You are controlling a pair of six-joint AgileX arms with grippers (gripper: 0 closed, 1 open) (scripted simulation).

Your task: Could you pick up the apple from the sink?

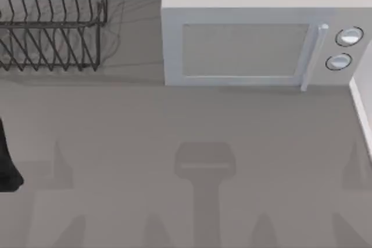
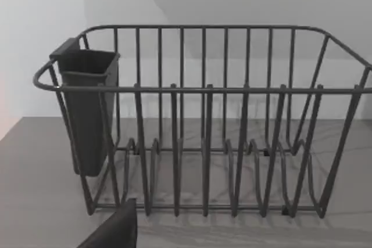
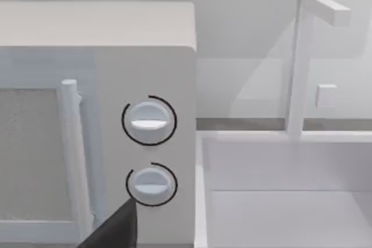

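The apple is out of view. The sink is a white basin right of the microwave, with a white faucet behind it; the part of its floor that I see is bare. Its rim runs along the table's right edge. A dark part of my right gripper sits low in the right wrist view, facing the microwave's knobs and the sink. My left arm is at the table's left edge, and a dark part of its gripper faces the dish rack.
A white microwave stands at the back centre-right, with two round knobs and a door handle. A dark wire dish rack with a cutlery cup stands at the back left. Grey countertop spreads in front.
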